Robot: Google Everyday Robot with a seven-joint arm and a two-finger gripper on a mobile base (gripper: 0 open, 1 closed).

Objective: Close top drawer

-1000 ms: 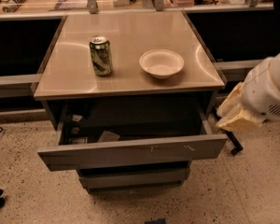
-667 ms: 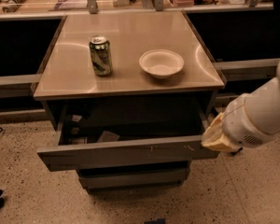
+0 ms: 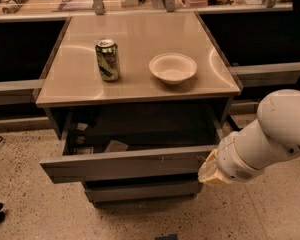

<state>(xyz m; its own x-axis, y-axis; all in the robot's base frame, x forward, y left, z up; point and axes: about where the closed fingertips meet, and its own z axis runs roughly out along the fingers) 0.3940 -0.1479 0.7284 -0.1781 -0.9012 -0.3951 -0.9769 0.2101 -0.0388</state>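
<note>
The top drawer (image 3: 120, 165) stands pulled out from under the tabletop, its wide grey front showing small pale scratches right of centre. A few small items lie inside it. My gripper (image 3: 208, 173) is at the end of the white arm, low on the right, right at the drawer front's right end. The gripper's tip shows to the left of the arm's wrist.
A green can (image 3: 107, 59) and a white bowl (image 3: 173, 68) stand on the beige tabletop (image 3: 135, 39). One narrower grey drawer front sits below the open drawer. Black shelving flanks the cabinet on both sides. Speckled floor lies in front.
My arm has swung leftward and down from the right side, bringing the gripper to the drawer front's right end. The drawer has not visibly moved.
</note>
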